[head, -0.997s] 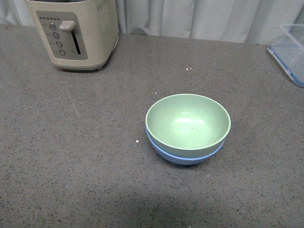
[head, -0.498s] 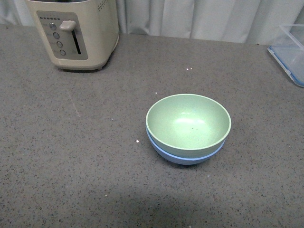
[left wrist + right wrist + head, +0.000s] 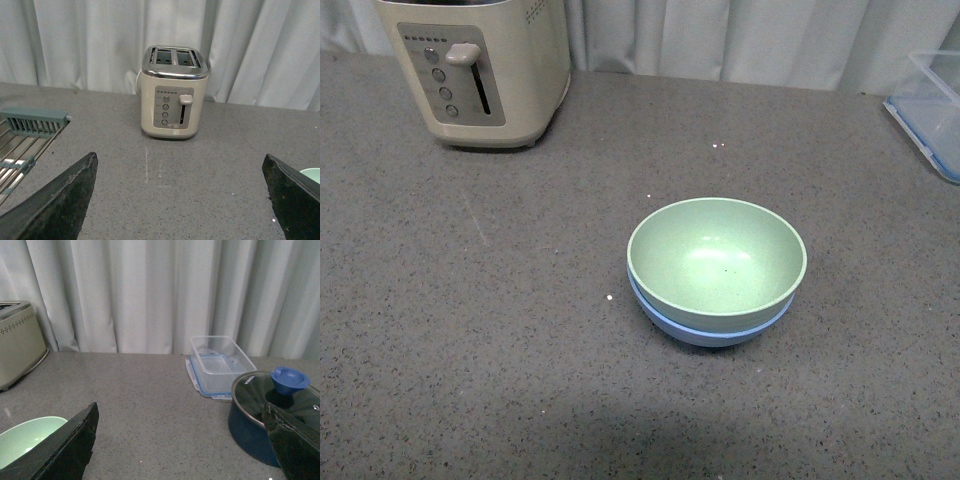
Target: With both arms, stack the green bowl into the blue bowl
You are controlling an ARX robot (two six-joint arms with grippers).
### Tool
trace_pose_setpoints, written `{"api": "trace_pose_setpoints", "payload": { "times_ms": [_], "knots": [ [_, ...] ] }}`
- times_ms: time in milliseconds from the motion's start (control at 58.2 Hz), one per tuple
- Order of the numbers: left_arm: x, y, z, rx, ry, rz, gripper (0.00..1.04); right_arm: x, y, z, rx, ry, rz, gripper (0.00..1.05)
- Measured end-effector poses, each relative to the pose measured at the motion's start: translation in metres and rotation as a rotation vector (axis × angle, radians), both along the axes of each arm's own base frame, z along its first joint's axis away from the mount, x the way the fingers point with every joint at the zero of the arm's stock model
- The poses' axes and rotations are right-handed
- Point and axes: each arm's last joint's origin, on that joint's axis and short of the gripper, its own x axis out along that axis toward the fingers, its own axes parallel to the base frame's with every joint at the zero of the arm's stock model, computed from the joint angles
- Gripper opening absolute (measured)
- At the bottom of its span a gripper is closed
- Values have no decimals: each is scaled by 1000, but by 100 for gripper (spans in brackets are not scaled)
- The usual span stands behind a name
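A: Where do the bowls sit?

B: The green bowl [image 3: 716,258] rests inside the blue bowl [image 3: 708,329], upright, right of the middle of the grey desk [image 3: 500,340]. Only a thin band of blue rim and lower wall shows under the green one.

A: Is there room around them?

B: Bare desk lies on every side. The cream toaster [image 3: 475,68] stands well apart at the far left, close to the curtain [image 3: 740,35], and a clear plastic box [image 3: 935,105] sits at the far right edge, also well apart.

A: And the arms?

B: Neither shows in the front view. In the left wrist view the left gripper [image 3: 180,200] has its dark fingers [image 3: 60,205] spread wide, holding nothing, with open desk between them; a dish rack [image 3: 22,140] lies off to one side. The right gripper [image 3: 182,440] is spread wide too, its fingers [image 3: 65,450] empty (one finger overlaps the green bowl's rim in that view, though whether it touches I cannot tell). A dark blue pot [image 3: 260,427] with a glass lid sits near its other finger.
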Motion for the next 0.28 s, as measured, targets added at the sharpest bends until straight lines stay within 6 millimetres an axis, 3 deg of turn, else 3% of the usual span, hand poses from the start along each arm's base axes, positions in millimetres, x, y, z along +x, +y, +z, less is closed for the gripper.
{"api": "trace_pose_setpoints", "payload": {
  "times_ms": [275],
  "knots": [
    [0,0,0,0,0,0,98,0,0,0,0,0,0,96]
  ]
}}
